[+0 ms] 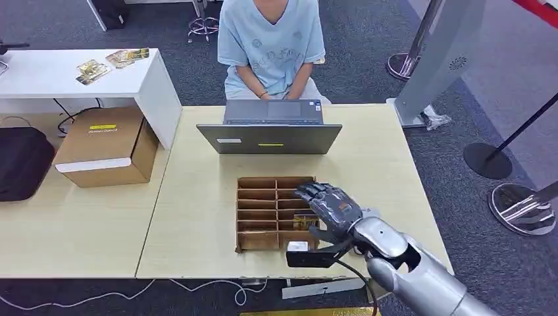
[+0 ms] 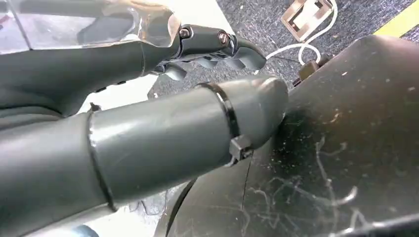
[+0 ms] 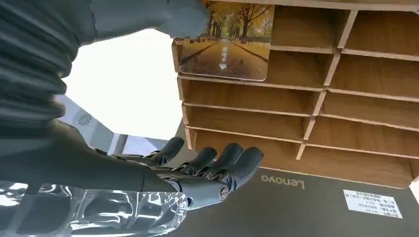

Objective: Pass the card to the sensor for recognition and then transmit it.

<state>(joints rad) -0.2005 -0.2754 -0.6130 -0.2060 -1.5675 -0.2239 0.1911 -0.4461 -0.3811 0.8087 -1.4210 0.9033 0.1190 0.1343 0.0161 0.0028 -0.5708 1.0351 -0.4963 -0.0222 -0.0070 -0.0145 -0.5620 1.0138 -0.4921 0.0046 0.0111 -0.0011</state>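
Card [image 3: 227, 42] picking seems to be the step in hand: the right hand [image 1: 332, 209] is held over the wooden slotted tray [image 1: 245, 217] with its fingers [image 3: 217, 163] spread and nothing gripped, and its thumb tip is seen right at the card's corner. Next, the card must be pinched and carried to the sensor [image 1: 308, 255]. A tree-lined autumn road is printed on the card, which is stood in a slot on the tray's right side; the left hand [image 2: 148, 128] is hung low with nothing held.

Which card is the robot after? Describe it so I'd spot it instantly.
On the pale table, on the near side of the laptop, lies a wooden rack of slots. The card stands in a right-column slot under the right hand, and bears an autumn tree-lined path.
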